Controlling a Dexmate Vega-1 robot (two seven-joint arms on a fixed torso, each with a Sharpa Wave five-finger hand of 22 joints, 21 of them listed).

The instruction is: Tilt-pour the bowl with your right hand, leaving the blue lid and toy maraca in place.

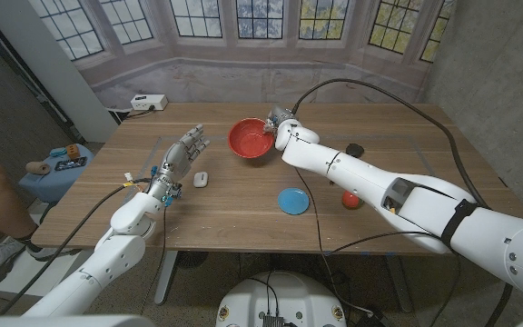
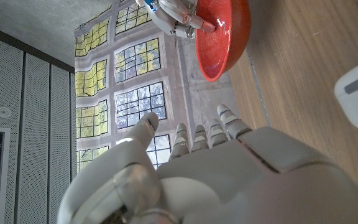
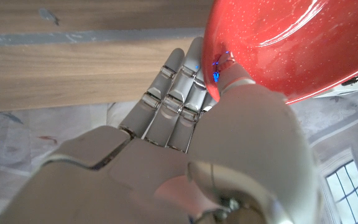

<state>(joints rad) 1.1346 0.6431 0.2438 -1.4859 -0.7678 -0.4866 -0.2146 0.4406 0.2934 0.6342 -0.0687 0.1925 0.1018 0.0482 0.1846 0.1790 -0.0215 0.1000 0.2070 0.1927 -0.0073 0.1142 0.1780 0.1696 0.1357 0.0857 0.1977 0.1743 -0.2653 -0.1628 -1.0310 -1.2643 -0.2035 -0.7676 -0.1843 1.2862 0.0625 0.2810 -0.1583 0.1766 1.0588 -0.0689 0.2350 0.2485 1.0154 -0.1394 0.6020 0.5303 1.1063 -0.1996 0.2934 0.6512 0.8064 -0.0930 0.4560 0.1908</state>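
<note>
The right hand (image 1: 282, 128) grips the red bowl (image 1: 250, 139) by its rim, thumb inside and fingers (image 3: 173, 93) under the outer wall, as the right wrist view shows. The bowl is held about level, its mouth facing up, with its lower edge seemingly near or on the wood. I judge no pour to be under way. The bowl is empty.

The next move calls for either a roll of the wrist or setting the level bowl down, I cannot tell which, while keeping the pinch firm on a smooth rim.

From the bowl, the blue lid (image 1: 292, 201) lies at about five o'clock, well apart; the toy maraca (image 1: 351, 199) sits further round at four o'clock, close under the right forearm, so a dropped elbow could nudge it. A small white device (image 1: 201, 179) lies at eight o'clock. The left hand (image 1: 179, 160) waits at nine o'clock, holding nothing, fingers extended. Bare table (image 1: 243, 218) lies toward six o'clock; the far edge at twelve is near.
</note>
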